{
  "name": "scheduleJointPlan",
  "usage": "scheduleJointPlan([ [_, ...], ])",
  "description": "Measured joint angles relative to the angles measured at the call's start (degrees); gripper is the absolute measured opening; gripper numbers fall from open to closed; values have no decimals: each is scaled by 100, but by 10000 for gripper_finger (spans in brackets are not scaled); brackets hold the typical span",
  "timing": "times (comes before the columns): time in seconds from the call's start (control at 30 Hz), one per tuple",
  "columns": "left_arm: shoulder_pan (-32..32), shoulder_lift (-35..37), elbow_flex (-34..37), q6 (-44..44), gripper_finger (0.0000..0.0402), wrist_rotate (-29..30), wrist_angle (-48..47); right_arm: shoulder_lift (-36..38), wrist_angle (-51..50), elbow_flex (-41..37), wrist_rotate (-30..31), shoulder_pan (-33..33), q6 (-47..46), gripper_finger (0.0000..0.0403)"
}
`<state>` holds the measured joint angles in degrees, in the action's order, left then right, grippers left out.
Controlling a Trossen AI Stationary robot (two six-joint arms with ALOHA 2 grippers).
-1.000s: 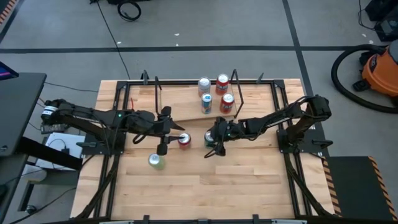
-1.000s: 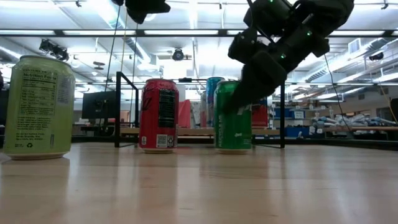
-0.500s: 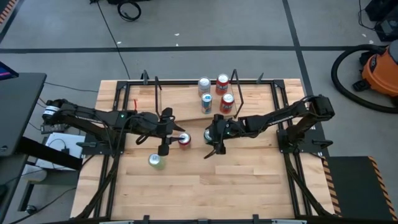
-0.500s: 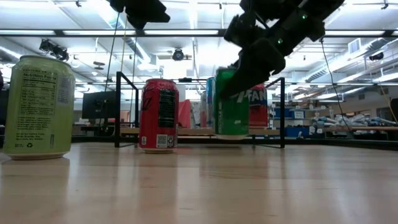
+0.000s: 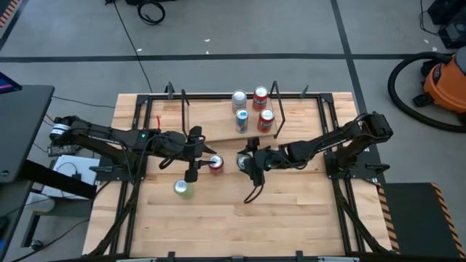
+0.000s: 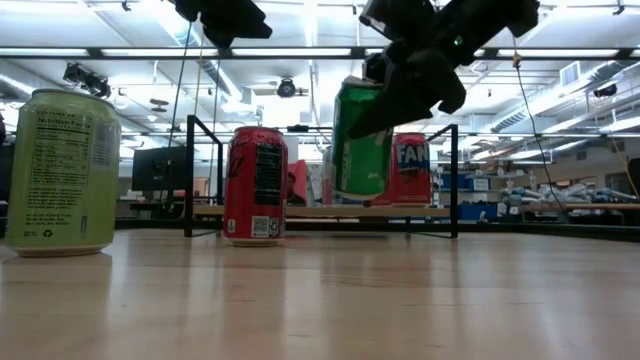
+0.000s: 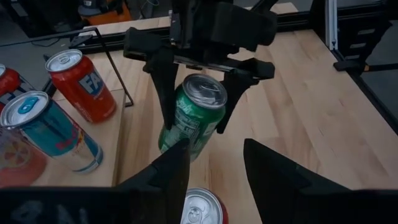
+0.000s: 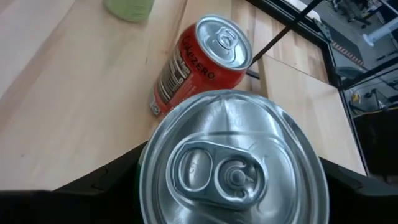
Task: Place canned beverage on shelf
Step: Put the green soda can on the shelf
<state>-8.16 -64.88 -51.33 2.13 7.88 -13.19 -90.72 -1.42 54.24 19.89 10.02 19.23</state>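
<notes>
The right gripper (image 7: pixel 193 65) has its two fingers clamped on the flanks of the green can (image 6: pixel 360 140), gripping just below the rim; the can hangs clear of the tabletop (image 5: pixel 291 211), its long axis tipped a little off vertical. Taking the shelf (image 5: pixel 218 120) as landmark: the held can is just off its front edge, and the board lies to the right of the jaws, with four cans (image 5: pixel 251 109) bunched at the end nearer the right arm. The left gripper (image 5: pixel 195 153) waits off the same front edge, fingers partly apart over the red can (image 5: pixel 215 164) and holding nothing. The right arm is plainly the better placed to carry it in
</notes>
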Motion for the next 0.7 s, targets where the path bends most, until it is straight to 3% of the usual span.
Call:
scheduleJointPlan([
  [0.3, 0, 0, 0, 20, 160, 3, -7, 0, 197, 0, -119, -63, -192, 321],
  [0.43, 0, 0, 0, 197, 160, 226, -55, -2, 354, 243, -825, -352, -340, 321],
  [0.7, 0, 0, 0, 256, 160, 400, -111, -4, 81, 966, -934, -1048, -257, 321],
])
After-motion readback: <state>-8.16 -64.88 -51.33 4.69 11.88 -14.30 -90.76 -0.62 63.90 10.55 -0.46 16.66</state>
